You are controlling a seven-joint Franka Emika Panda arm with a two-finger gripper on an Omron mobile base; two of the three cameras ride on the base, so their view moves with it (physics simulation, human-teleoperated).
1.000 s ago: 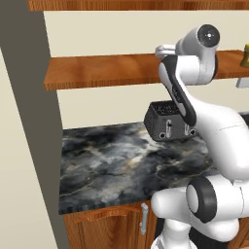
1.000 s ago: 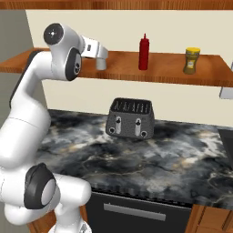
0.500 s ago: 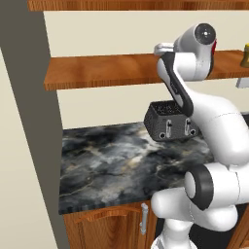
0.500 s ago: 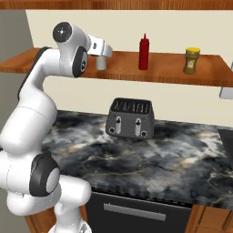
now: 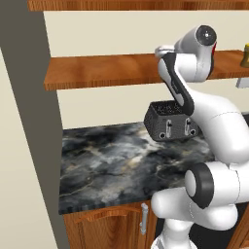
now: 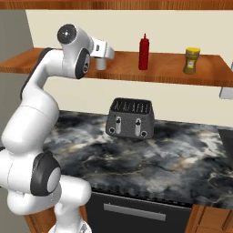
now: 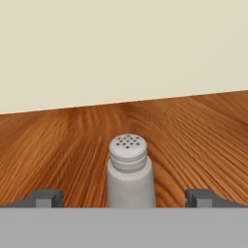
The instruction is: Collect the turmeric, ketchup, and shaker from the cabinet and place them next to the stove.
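Jaws: wide open, one dark fingertip (image 7: 47,197) on each side of the shaker (image 7: 130,170), not touching it.
Gripper: the gripper (image 7: 125,198) sits level with the shelf and points at the cream wall behind it.
Change: the arm's upper part has swung a bit more toward the shelf than a second ago; the bottle, jar, shaker and toaster stay where they were.
Arm: it rises from the base, bends at the elbow, and reaches up to the shelf; in the right base view the hand (image 6: 103,50) is right at the shaker.
Shaker: one, pale grey, upright on the shelf (image 6: 159,69), near its left end, with small holes in its round top.
Ketchup: one red bottle (image 6: 144,52), upright on the same shelf, to the right of the shaker and apart from it.
Turmeric: one jar (image 6: 191,60) with a yellow lid, upright, further right on the shelf.
Toaster: one dark toaster (image 6: 130,118) on the marble counter (image 6: 173,159) below the shelf.
Shelves: two wooden boards show, one above the other.
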